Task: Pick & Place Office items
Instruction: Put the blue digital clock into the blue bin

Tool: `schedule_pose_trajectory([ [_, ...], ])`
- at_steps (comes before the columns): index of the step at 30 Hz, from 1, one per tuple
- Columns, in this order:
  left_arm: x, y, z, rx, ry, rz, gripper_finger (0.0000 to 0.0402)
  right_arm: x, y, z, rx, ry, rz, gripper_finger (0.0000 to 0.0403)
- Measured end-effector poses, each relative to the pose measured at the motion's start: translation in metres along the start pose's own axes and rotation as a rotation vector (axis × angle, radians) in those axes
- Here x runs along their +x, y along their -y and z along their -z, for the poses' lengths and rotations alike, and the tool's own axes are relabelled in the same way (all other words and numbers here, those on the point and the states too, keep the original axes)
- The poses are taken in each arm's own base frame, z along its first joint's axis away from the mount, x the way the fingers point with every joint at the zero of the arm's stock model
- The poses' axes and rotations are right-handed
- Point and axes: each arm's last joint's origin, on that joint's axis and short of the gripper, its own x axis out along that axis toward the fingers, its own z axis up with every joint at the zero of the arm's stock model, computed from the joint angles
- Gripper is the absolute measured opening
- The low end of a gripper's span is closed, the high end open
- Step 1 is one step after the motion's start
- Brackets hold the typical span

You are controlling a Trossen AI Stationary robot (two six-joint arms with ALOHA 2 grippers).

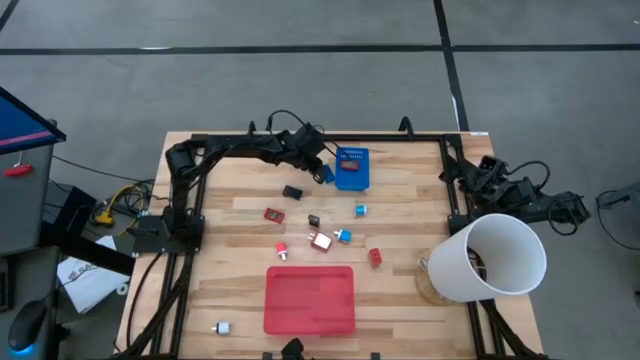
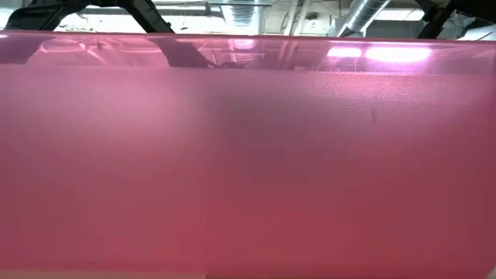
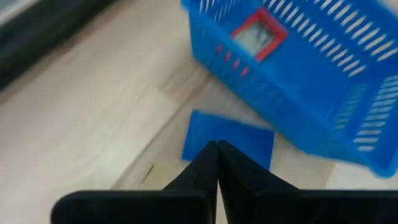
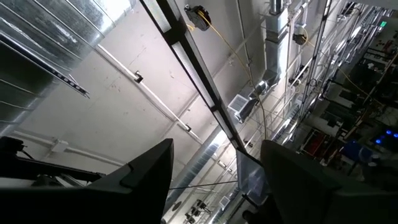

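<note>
Several small office items lie scattered on the wooden table: a black one [image 1: 292,191], red ones [image 1: 274,214] [image 1: 375,257], and a blue-and-white one [image 1: 360,210]. A flat blue piece [image 3: 227,140] lies on the wood beside the blue perforated bin [image 3: 298,74], which holds a red-framed item [image 3: 258,34]. My left gripper [image 3: 217,149] is shut, its tips at that blue piece, by the bin's left side [image 1: 322,168]. My right gripper [image 4: 214,180] stands open at the far right, pointing up at the ceiling. My left gripper's shut fingertips [image 3: 208,155] come slanting down onto the near edge of the flat blue piece [image 3: 205,134]. The tips themselves cover the spot, so I cannot tell whether they touch it. The piece lies flat on the table.
A flat red tray [image 1: 310,300] sits at the near middle, and its wall [image 2: 248,155] fills the low view. A large white cup [image 1: 495,255] lies tipped at the right edge. A silver item [image 1: 222,327] lies near left, a black one [image 1: 292,347] at the near edge.
</note>
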Motion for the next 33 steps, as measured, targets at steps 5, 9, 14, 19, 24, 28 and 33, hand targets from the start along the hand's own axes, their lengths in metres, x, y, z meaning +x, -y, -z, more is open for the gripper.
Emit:
schedule_pose_trajectory([
  [5, 0.001, 0.001, -0.003, 0.008, 0.034, 0.008, 0.0001, 0.0, 0.0, -0.001, 0.01, 0.005, -0.004, 0.0235],
  [9, 0.007, 0.0, 0.002, 0.024, 0.02, -0.026, 0.0, 0.0, -0.001, -0.001, 0.012, 0.011, -0.008, 0.0235],
  [14, 0.007, 0.001, 0.001, 0.064, 0.025, -0.035, 0.0, 0.0, -0.001, -0.001, 0.012, 0.013, -0.008, 0.0235],
  [19, 0.007, 0.001, 0.004, 0.064, -0.003, -0.039, 0.0, 0.0, -0.001, -0.002, 0.01, 0.017, -0.009, 0.0235],
  [24, 0.007, 0.008, 0.008, 0.082, -0.026, -0.063, 0.0, 0.0, -0.001, -0.002, 0.007, 0.017, -0.008, 0.0235],
  [28, 0.004, 0.021, -0.001, 0.099, 0.014, -0.041, 0.0, 0.0, -0.001, -0.001, 0.006, 0.016, -0.008, 0.0235],
  [33, 0.003, 0.023, -0.01, 0.112, 0.041, -0.082, 0.0, 0.0, -0.001, -0.001, 0.005, 0.016, -0.008, 0.0235],
])
